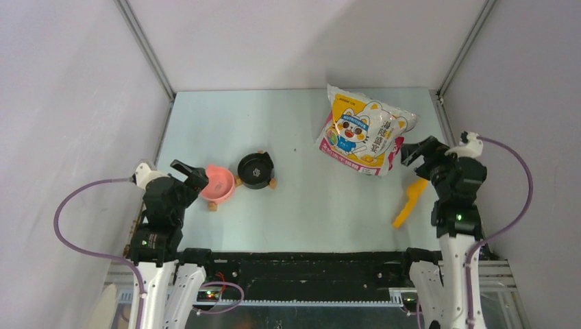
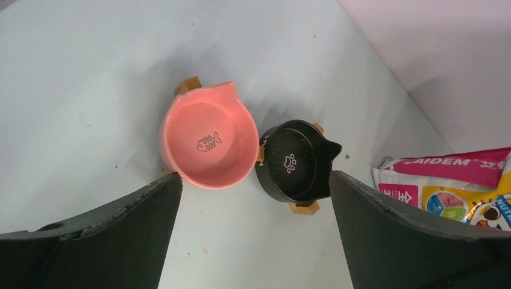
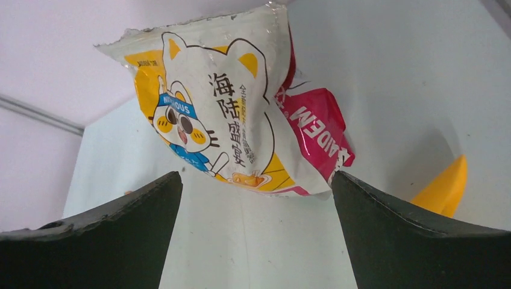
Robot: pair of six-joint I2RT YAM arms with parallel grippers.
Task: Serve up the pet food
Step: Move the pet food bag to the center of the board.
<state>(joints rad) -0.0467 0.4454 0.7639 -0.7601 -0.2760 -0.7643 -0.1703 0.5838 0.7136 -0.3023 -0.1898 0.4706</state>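
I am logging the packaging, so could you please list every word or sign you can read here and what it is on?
"海陆盛宴": front of the cat-printed bag.
"AIDEM": the bag's pink side panel; any letter before it is hidden.
Headband word on the printed cat: too blurred.
Small print on the bag: too small to read.
Fish-skeleton sign: inside the pink bowl.
Paw-print sign: inside the black bowl.

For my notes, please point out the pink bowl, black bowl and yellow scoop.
pink bowl (image 2: 209, 142): left wrist view, fish drawing inside.
black bowl (image 2: 290, 162): left wrist view, paw print inside.
yellow scoop (image 1: 410, 203): top external view, its middle.
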